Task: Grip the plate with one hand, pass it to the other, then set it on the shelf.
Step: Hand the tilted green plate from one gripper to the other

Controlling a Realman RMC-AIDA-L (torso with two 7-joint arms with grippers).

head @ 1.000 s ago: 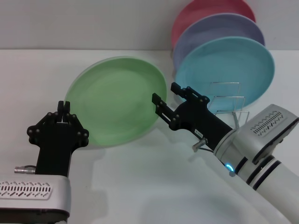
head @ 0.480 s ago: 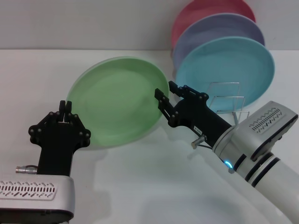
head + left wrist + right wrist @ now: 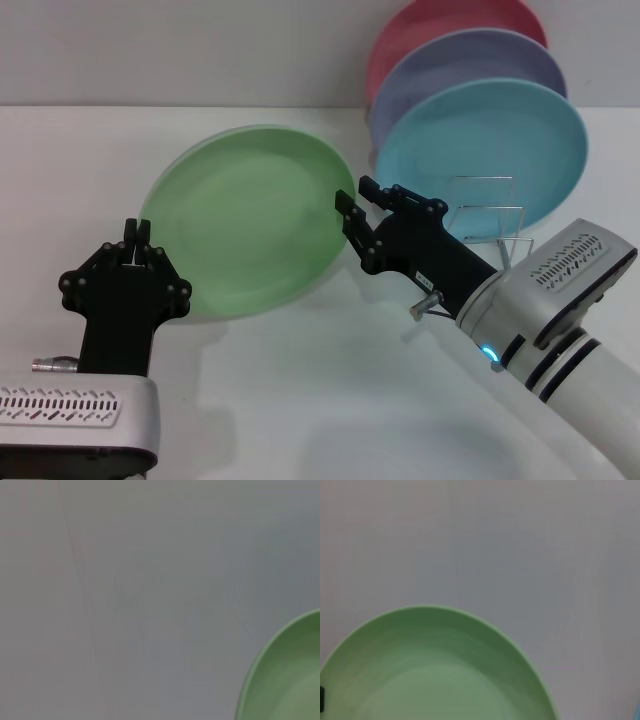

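Observation:
The light green plate (image 3: 250,220) hangs tilted above the white table, its face toward me. My left gripper (image 3: 135,245) is shut on its lower left rim. My right gripper (image 3: 358,200) is at the plate's right rim, half open, with one finger on each side of the edge. The left wrist view shows only an arc of the plate (image 3: 290,675), and the right wrist view shows its upper part (image 3: 435,670). The shelf (image 3: 487,208), a thin silver wire rack, stands just behind my right arm.
A turquoise plate (image 3: 490,150), a lavender plate (image 3: 470,60) and a pink plate (image 3: 440,20) stand upright in a row at the back right, behind the rack's free loops. White table (image 3: 320,380) stretches in front and to the left.
My right gripper has partly closed its fingers around the plate's right rim. My left gripper and the plate have barely shifted.

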